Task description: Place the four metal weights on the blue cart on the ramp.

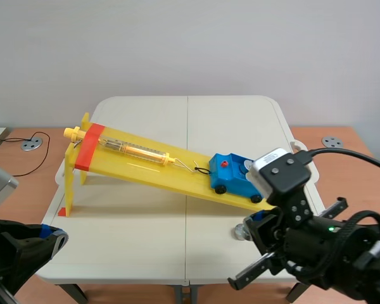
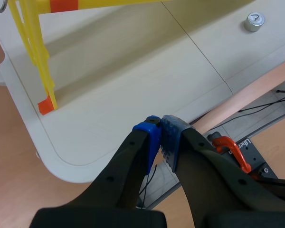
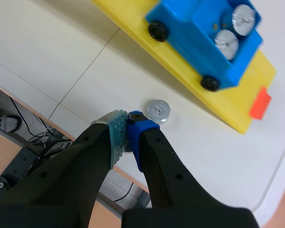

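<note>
A yellow ramp [image 1: 145, 166] slopes down to the right on the white table [image 1: 145, 215]. The blue cart [image 1: 234, 177] sits near its low end. In the right wrist view the cart [image 3: 194, 28] carries two metal weights [image 3: 226, 40] [image 3: 243, 16]. One more weight [image 3: 158, 110] stands on the table just ahead of my right gripper [image 3: 128, 118], which is shut with nothing seen between its pads. That weight [image 1: 242, 232] lies beside the right arm near the table's front. My left gripper [image 2: 160, 124] is shut on nothing, low over the table's front left corner.
A spring scale [image 1: 136, 150] lies along the ramp, hooked to the cart by a cord. The ramp's tall leg [image 2: 35, 57] ends in a red foot [image 2: 46, 105]. An orange clamp [image 2: 228, 145] sits below the table edge. Side tables hold round metal discs [image 1: 30, 144] [image 1: 332, 142].
</note>
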Available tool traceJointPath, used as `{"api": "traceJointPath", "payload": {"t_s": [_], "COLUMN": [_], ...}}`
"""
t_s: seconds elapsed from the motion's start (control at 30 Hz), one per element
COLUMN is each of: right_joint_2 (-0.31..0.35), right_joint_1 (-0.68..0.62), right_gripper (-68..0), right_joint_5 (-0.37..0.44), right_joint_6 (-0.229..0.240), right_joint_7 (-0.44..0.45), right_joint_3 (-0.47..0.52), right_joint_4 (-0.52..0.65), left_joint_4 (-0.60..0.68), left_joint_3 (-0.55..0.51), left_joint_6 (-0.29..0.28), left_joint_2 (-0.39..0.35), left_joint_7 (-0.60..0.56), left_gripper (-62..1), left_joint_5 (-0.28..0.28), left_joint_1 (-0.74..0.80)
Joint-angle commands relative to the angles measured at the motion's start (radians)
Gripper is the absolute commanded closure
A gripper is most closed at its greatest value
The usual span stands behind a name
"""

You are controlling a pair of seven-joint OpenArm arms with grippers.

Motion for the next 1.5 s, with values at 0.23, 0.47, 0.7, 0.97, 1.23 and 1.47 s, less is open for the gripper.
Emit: {"api": "traceJointPath", "payload": {"t_s": [0.23, 0.47, 0.7, 0.97, 1.23, 1.47], "right_joint_2": [0.031, 0.025, -0.027, -0.106, -0.171, -0.195], "right_joint_1": [0.009, 0.099, 0.243, 0.392, 0.51, 0.576], "right_gripper": [-0.6, -0.7, -0.8, -0.8, -0.8, -0.8], "right_joint_5": [0.341, 0.321, 0.207, 0.088, -0.016, -0.101], "right_joint_6": [0.062, 0.063, 0.035, 0.002, -0.066, -0.132], "right_joint_7": [-0.018, -0.015, -0.004, 0.028, 0.043, 0.061], "right_joint_3": [0.315, 0.378, 0.326, 0.232, 0.139, 0.073], "right_joint_4": [0.208, 0.203, 0.144, -0.008, -0.125, -0.217], "left_joint_4": [0.05, 0.05, 0.05, 0.05, 0.05, 0.05], "left_joint_3": [-0.018, -0.018, -0.018, -0.018, -0.018, -0.018], "left_joint_6": [-0.002, -0.002, -0.002, -0.002, -0.002, -0.002], "left_joint_2": [0.005, 0.005, 0.005, 0.005, 0.005, 0.005], "left_joint_7": [-0.085, -0.084, -0.084, -0.084, -0.081, -0.081], "left_gripper": [-2.9, -2.9, -2.9, -2.9, -2.9, -2.9], "left_joint_5": [-0.074, -0.074, -0.074, -0.074, -0.074, -0.074], "left_joint_1": [-0.02, -0.02, -0.02, -0.02, -0.02, -0.02]}}
